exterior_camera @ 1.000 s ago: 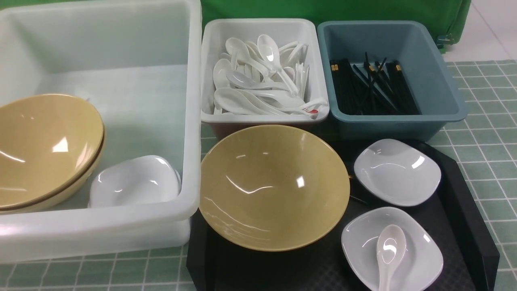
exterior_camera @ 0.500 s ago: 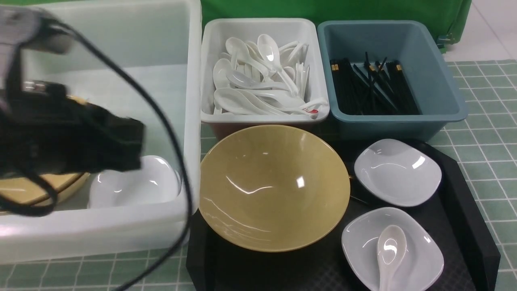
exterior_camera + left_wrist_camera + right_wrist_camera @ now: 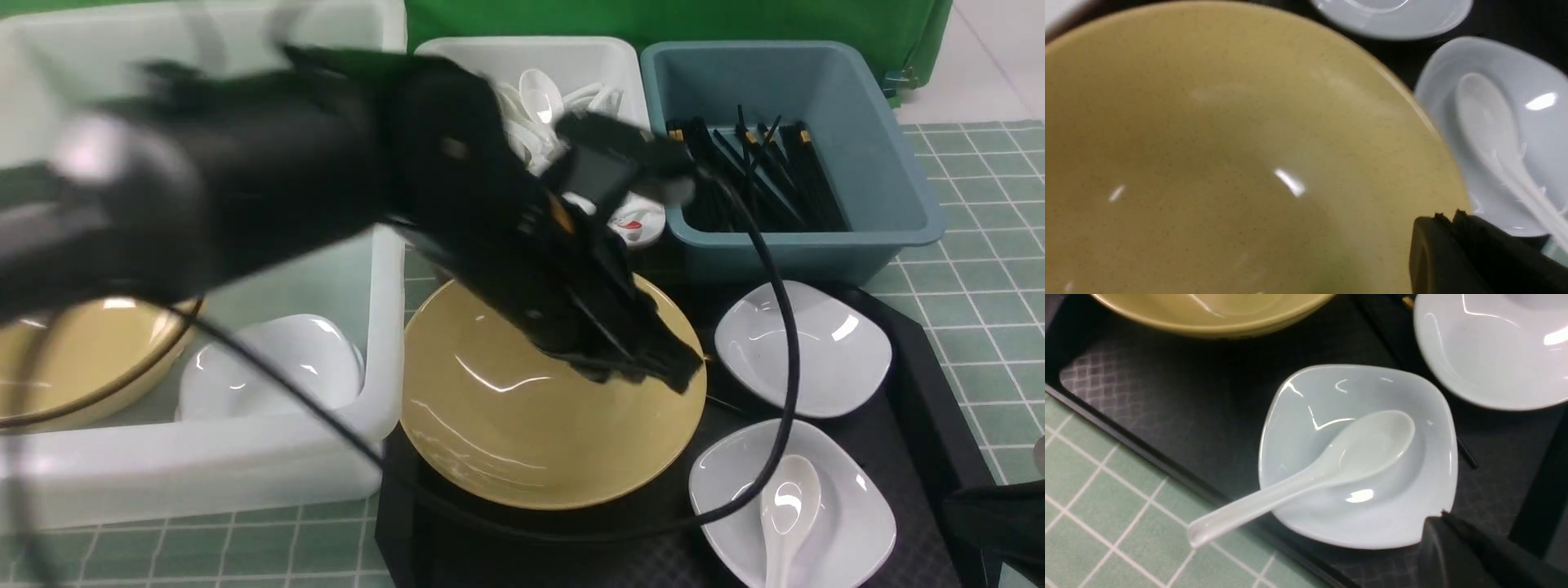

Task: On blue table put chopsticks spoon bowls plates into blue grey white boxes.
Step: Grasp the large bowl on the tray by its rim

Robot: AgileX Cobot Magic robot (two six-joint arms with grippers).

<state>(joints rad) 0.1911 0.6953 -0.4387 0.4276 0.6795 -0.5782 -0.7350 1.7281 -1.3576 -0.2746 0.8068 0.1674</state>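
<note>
A large yellow bowl (image 3: 522, 425) sits on the black tray (image 3: 939, 392). Beside it are two white square plates, the far one (image 3: 804, 347) empty and the near one (image 3: 727, 490) holding a white spoon (image 3: 788, 502). My left gripper (image 3: 682, 371) is shut and empty, hovering over the bowl's right rim; the bowl fills the left wrist view (image 3: 1208, 143), with the gripper (image 3: 1447, 214) at the edge. My right gripper (image 3: 955, 502) is shut and empty, just right of the near plate (image 3: 1359, 457) and spoon (image 3: 1331, 465); it also shows in the right wrist view (image 3: 1442, 515).
The big white box (image 3: 204, 482) on the left holds yellow bowls (image 3: 90, 359) and a white plate (image 3: 269, 367). Behind the tray stand a white box (image 3: 629, 57) of spoons and a blue-grey box (image 3: 865, 147) of black chopsticks. A black chopstick (image 3: 1466, 455) lies on the tray.
My left arm has swung fast from over the big white box rightward to above the yellow bowl. My right gripper has come into view at the lower right.
</note>
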